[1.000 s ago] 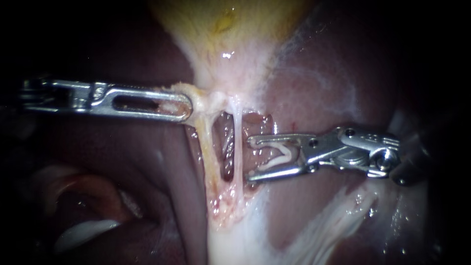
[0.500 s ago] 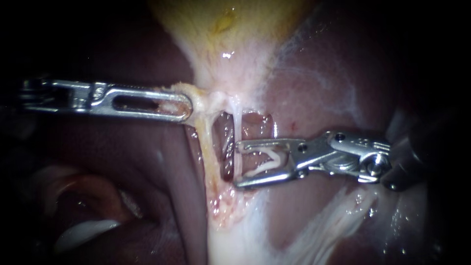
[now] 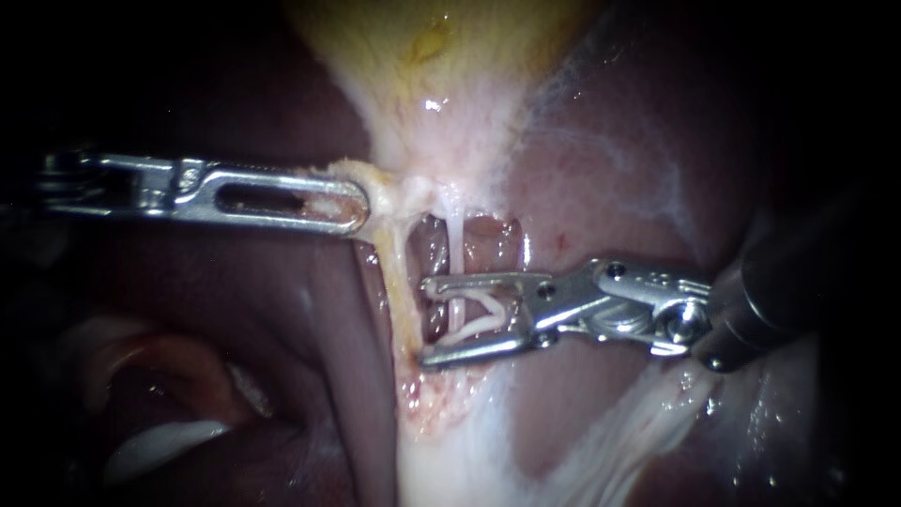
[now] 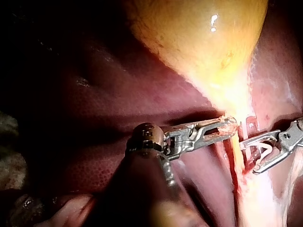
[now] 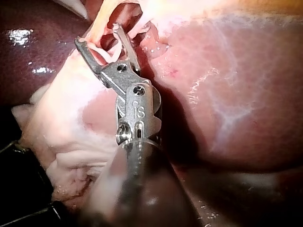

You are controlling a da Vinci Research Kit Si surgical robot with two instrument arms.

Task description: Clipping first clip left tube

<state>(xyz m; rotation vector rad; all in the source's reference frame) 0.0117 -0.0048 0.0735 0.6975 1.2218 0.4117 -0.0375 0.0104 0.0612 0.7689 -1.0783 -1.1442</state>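
"Starting at the left, what was found held there?"

"The left instrument (image 3: 352, 207) was seen with its claw clamped together on pale tissue at the neck of the gallbladder (image 3: 441, 56)."

"And where was the left tube placed?"

"The left tube (image 3: 402, 282) was found just right of that clamped claw, its long axis run from the gallbladder's neck downward in the endoscope view. The thinner right tube (image 3: 454, 239) was stretched beside it."

"How was the other claw set?"

"The right instrument (image 3: 427, 319) was laid almost level, crosswise to both tubes. Its claw was spread wide yet seated on an unclosed white clip (image 3: 488, 300), one leg borne against each half. The right tube was seen behind both halves, outside that mouth. The left tube was left just beyond the tips, toward the view's left. Whether the tips were touched to it could not be told."

"Which arm was judged nearer for the move?"

"The right one, since the left was occupied with its hold. A further reach leftward along the claw's own axis was judged necessary before the left tube could be enclosed, and it was feared that the right tube might be caught in the same clip."
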